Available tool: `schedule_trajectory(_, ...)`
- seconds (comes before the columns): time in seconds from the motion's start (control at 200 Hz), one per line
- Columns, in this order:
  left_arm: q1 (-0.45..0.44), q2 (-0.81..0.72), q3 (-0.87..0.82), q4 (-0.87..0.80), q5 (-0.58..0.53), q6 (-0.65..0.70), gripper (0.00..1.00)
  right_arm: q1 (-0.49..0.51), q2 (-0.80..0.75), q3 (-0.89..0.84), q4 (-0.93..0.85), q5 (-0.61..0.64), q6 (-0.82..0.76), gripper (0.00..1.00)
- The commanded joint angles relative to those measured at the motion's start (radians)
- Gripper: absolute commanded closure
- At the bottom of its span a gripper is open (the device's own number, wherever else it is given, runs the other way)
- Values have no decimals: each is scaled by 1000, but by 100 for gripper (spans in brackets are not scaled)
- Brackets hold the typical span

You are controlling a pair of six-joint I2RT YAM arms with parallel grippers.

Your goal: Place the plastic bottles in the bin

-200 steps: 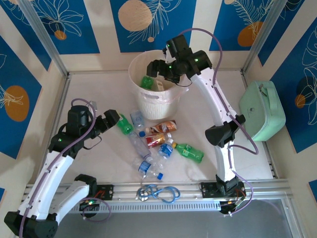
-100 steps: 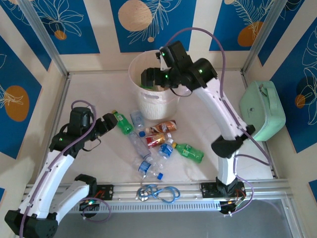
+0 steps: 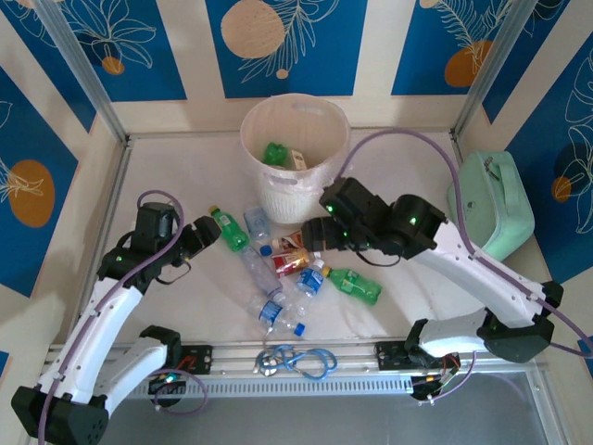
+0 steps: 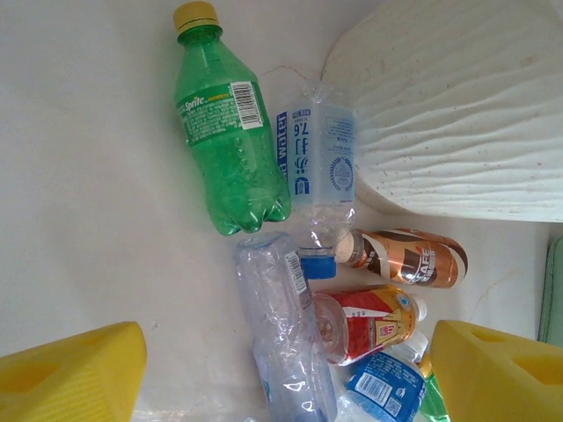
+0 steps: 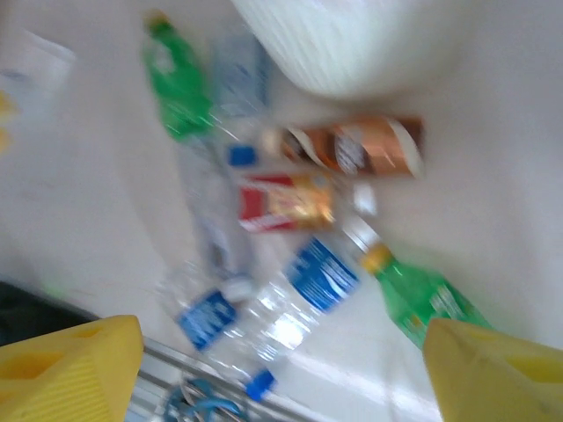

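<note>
Both arms are over the plastic bottles [image 3: 274, 313] scattered on the surface [image 3: 176, 167], and this looks like the reach for the next pick. The left arm is bent, its left claw [image 3: 208, 231] spread wide and empty, just beside the green bottle [image 4: 230, 154] lying flat. The right arm stretches low across, right claw [image 3: 312, 235] wide and empty too, above the brown-labelled bottle [image 5: 356, 145] near the foot of the bin [image 3: 295, 190]. Another green one [image 3: 275, 153] lies inside it. Next, I reckon: drop, straddle one bottle, squeeze, lift.
</note>
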Motion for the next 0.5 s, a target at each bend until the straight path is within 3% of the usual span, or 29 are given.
schedule_trajectory(0.0,9,-3,-14,6,10,-18,17,-57,-98,-161,-12,-61,111,13)
schedule_trajectory(0.285,9,-2,-23,34,33,-38,17,-237,-114,-438,-17,-227,95,9)
schedule_trajectory(0.37,9,0,-25,36,36,-39,18,-240,-52,-459,5,-262,58,6)
schedule_trajectory(0.495,8,-1,-23,32,43,-35,19,-215,39,-438,-7,-212,47,2)
